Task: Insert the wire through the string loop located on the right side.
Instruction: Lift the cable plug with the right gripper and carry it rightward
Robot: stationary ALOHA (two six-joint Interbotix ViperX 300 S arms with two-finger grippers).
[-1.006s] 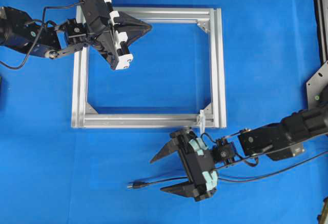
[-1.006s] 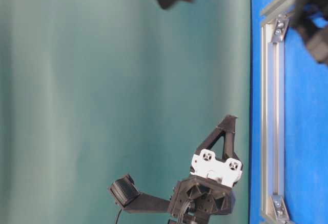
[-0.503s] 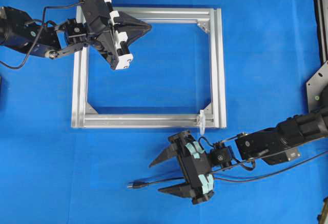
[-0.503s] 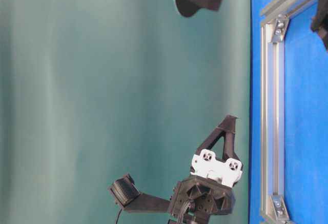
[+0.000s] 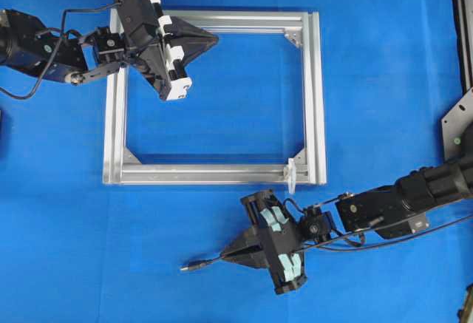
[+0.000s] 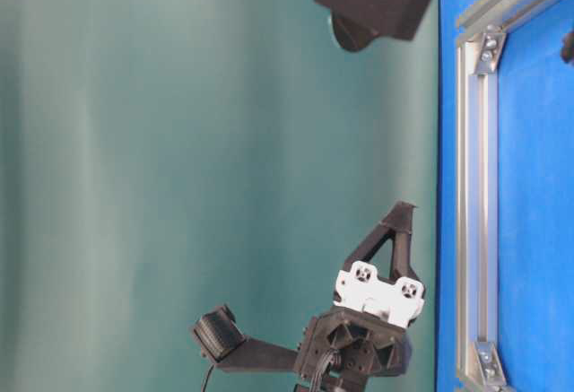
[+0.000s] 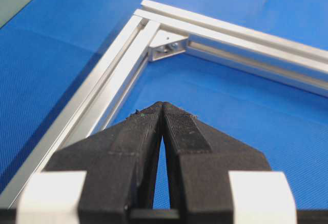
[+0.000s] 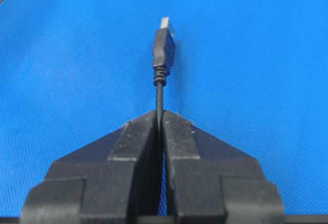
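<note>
- The wire (image 8: 160, 88) is clamped in the right tool (image 5: 230, 253) just behind its plug, low over the blue surface (image 5: 384, 79).
- The left tool (image 7: 162, 112) is pressed together, empty.
- The string loop (image 5: 291, 175), on the frame (image 5: 316, 94), is judged not yet threaded; carrying and insertion remain.

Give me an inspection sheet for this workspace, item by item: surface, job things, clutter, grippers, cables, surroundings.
Surface: blue mat, no stains seen.
Job's things: wire lies on the mat, plug end sticking out past the jaws; string loop stands upright at the aluminium frame near its right corner, not yet threaded.
Clutter: nothing seen.
Grippers: right gripper shut on the wire just behind the plug; left gripper shut, empty, above the frame's far left corner.
Cables: arm cables run along both arms.
Surroundings: green backdrop; metal bracket at the right edge.
</note>
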